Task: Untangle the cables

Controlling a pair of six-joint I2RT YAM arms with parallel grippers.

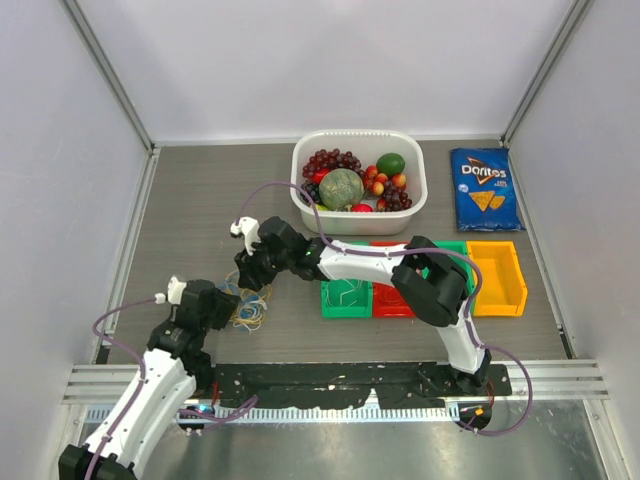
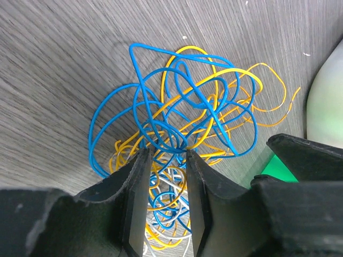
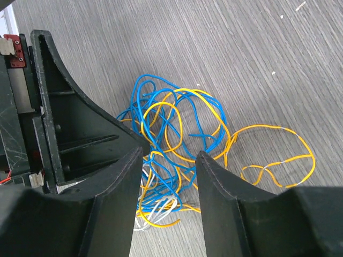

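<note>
The cables [image 1: 248, 309] lie as one loose tangle of blue, yellow, orange and white wire on the grey table, left of centre. My left gripper [image 1: 222, 301] reaches into the tangle from the near left. In the left wrist view, its jaws [image 2: 167, 155] straddle a bundle of cables [image 2: 177, 115] with a gap between them; blue and white loops lie in that gap. My right gripper [image 1: 251, 272] hangs over the tangle's far side. In the right wrist view, it [image 3: 169, 155] stands open above the cables [image 3: 171, 134]. One orange loop [image 3: 278, 155] trails off to the side.
A white basin [image 1: 358, 137] full of fruit stands at the back, with a Doritos bag [image 1: 485, 188] to its right. Green [image 1: 345, 297], red [image 1: 392, 303] and yellow [image 1: 497, 277] bins sit in a row under the right arm. The two grippers are close together over the tangle.
</note>
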